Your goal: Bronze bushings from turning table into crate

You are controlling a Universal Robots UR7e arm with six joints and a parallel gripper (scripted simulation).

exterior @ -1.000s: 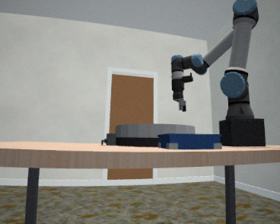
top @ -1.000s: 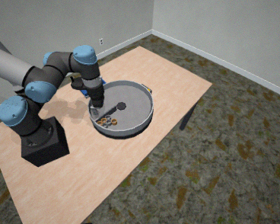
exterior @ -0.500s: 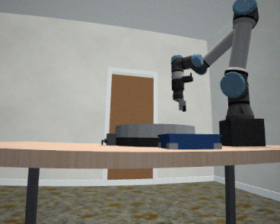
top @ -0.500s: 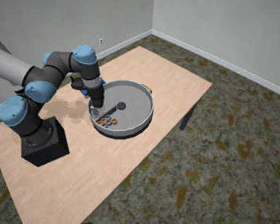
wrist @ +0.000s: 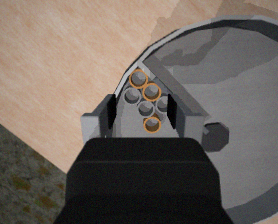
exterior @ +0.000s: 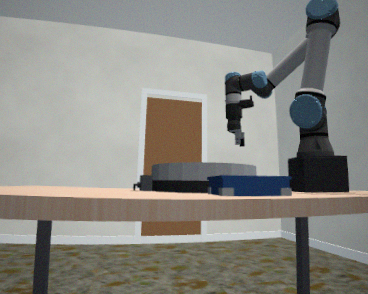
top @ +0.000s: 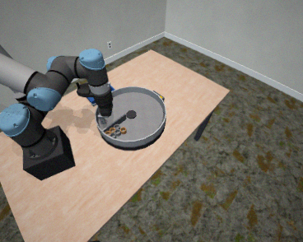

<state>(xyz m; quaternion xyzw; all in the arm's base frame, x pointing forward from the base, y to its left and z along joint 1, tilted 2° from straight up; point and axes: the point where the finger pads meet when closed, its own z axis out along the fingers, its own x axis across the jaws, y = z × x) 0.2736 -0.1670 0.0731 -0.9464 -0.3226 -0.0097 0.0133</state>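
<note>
The turning table (top: pixel 146 103) (exterior: pixel 203 171) (wrist: pixel 240 75) holds three bronze and three steel bushings in a cluster between its rim and a dark bar. In the wrist view two bronze bushings touch at the top, one bronze bushing (wrist: pixel 130 79) nearest the bar's outer end and another bronze bushing (wrist: pixel 160 92) beside it. The third bronze bushing (wrist: pixel 152 132) (top: pixel 123 132) is lowest in the wrist view. The steel bushings, one of them a steel bushing (wrist: pixel 124 96) at the left, lie between. My gripper (top: pixel 104 121) (exterior: pixel 239 140) (wrist: pixel 141 104) is open and empty, above the turning table. The blue crate (top: pixel 90 100) (exterior: pixel 248 185) stands beside it; its inside is hidden.
The dark bar (top: pixel 115 123) (wrist: pixel 175 87) runs from the rim to the round hub (top: pixel 131 114) (wrist: pixel 217 136). The raised rim surrounds the bushings. A small dark and yellow device (top: pixel 160 97) sits at the turning table's far side. The arm's black base block (top: pixel 52 165) (exterior: pixel 318 174) stands on the wooden table.
</note>
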